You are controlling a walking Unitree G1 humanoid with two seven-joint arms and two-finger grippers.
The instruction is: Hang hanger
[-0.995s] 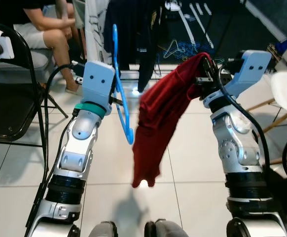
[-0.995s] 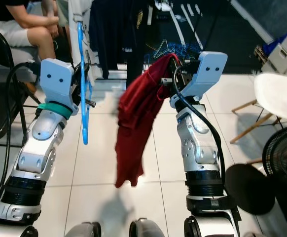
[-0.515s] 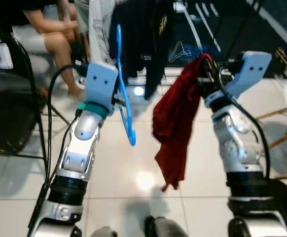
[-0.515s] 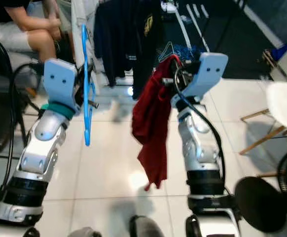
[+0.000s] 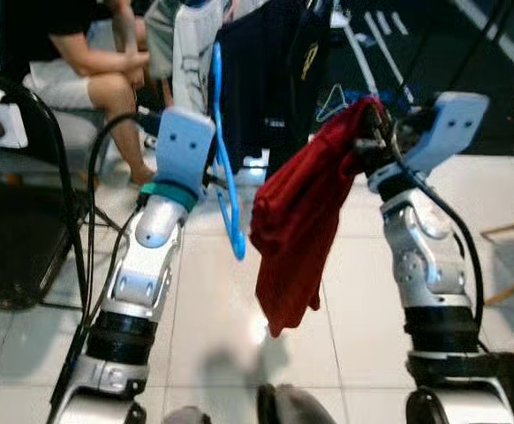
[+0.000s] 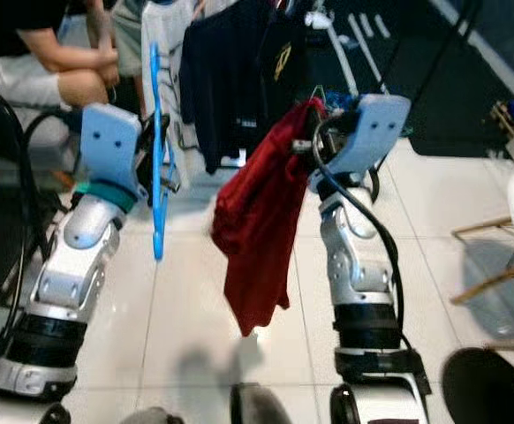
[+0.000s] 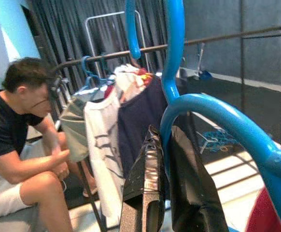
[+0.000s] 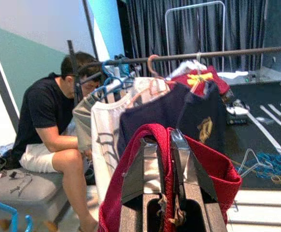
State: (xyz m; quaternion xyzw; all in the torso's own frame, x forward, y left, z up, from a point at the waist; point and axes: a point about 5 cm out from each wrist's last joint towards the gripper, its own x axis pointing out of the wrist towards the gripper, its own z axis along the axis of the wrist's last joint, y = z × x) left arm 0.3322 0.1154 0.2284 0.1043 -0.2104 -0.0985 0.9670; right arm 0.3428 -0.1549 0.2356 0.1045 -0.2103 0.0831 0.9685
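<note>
I am looking at a clothes rail (image 8: pixel 213 54) loaded with hanging garments (image 8: pixel 179 108), standing ahead of the robot on the white tiled floor (image 5: pixel 200 300). Beside the rail, on the robot's left, a person (image 8: pixel 46 123) in a black shirt and white shorts is sitting bent forward. A black folding chair (image 5: pixel 18 212) is standing at the left edge of the floor.

I am holding a red garment (image 5: pixel 297 230) up with my right gripper (image 8: pixel 163 145); its fingers (image 8: pixel 184 164) are clenched on a fold at the top, and the cloth is hanging free below, clear of the floor. My left gripper (image 7: pixel 164 159) is raised at about the same height, its fingers (image 7: pixel 145 174) pinched on the blue hanger (image 5: pixel 223 168), which is standing nearly upright, hook uppermost. The hanger is hanging just beside the red garment, apart from it, short of the rail.
</note>
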